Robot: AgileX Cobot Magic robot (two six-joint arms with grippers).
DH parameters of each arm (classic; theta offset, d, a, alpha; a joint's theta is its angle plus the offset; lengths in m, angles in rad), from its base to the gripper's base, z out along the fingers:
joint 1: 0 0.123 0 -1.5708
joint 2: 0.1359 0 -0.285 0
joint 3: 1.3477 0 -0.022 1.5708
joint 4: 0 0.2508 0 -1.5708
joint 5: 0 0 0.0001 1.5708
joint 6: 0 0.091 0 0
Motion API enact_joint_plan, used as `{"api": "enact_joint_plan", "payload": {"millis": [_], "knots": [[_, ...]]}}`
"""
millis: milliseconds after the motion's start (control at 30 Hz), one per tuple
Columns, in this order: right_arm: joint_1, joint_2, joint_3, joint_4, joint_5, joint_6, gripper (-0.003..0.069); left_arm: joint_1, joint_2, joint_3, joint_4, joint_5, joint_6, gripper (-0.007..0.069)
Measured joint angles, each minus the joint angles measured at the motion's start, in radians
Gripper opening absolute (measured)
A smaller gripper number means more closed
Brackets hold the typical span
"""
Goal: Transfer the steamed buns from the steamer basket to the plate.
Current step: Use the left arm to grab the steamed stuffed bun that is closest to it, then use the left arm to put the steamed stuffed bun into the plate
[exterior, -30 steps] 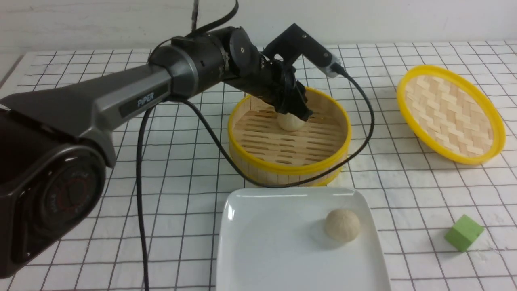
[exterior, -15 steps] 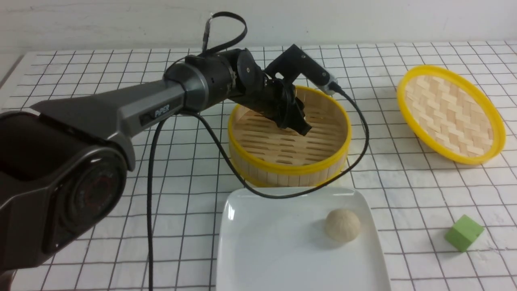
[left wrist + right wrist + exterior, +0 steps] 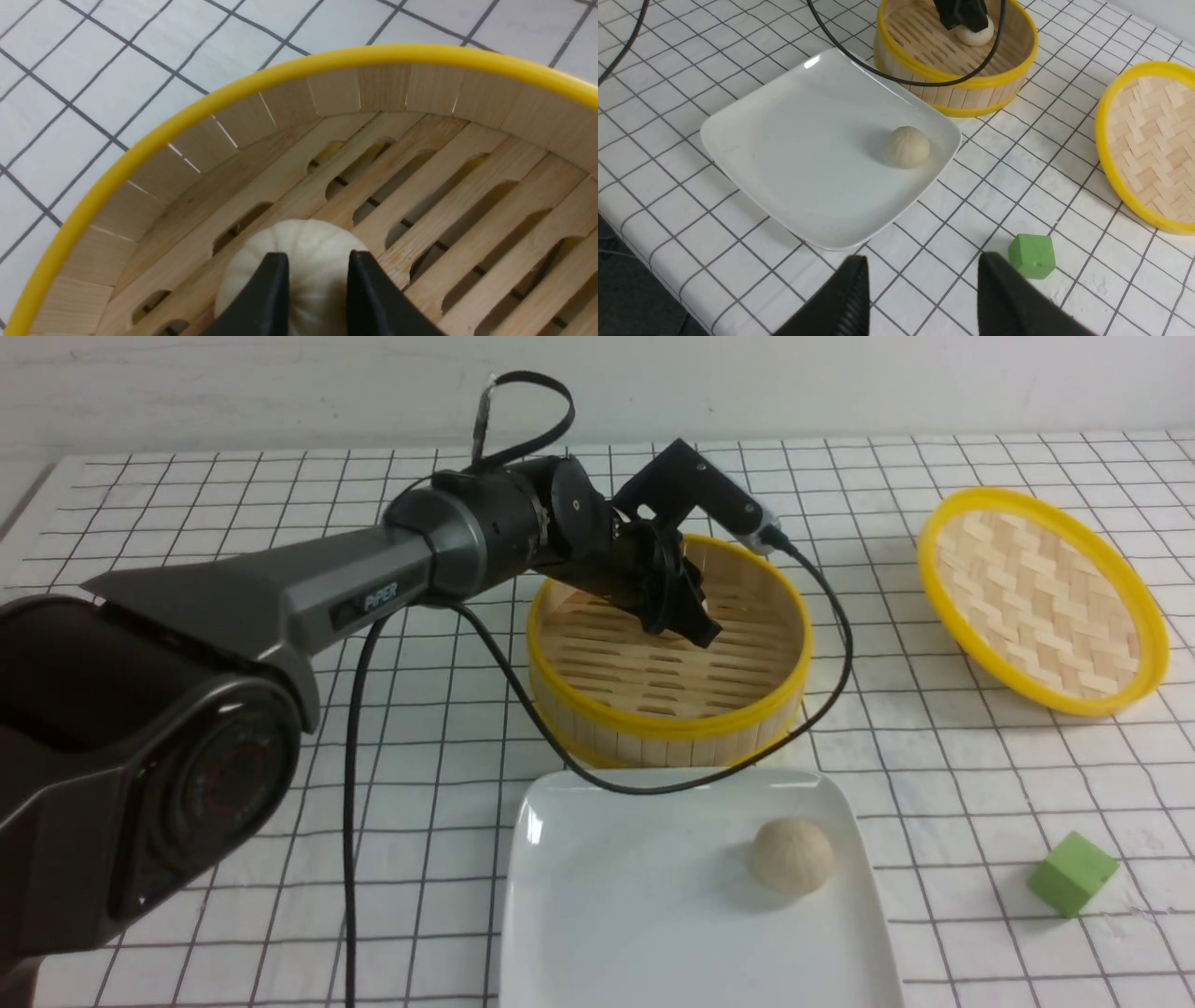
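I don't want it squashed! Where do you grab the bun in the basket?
Take the bun by two opposite round sides, near its widest part, coming down from above. The upright wall of the steamer basket rings it, so the open top is likely the only clear way in. It sits alone on the slatted floor, leaving room for the jaws either side.

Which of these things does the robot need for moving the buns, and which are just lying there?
Needed: round bamboo steamer basket; cream dough bun inside it; glossy white ceramic plate; second cream bun on it.
Lying about: flat woven yellow-rimmed lid; small green cube.
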Motion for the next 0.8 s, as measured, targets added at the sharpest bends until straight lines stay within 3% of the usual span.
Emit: {"api": "enact_joint_plan", "payload": {"millis": [167,567,800], "knots": [[0.000,0.000,0.000,0.000,0.000,0.000,0.0335,0.000,0.003,-0.001,0.000,0.000,-0.002,0.0026],[0.000,0.000,0.000,0.001,0.000,0.000,0.0335,0.000,-0.055,-0.001,0.074,0.065,-0.147,0.0020],[0.000,0.000,0.000,-0.011,0.000,0.000,0.0335,0.000,-0.183,-0.001,0.081,0.103,-0.155,0.0020]]}}
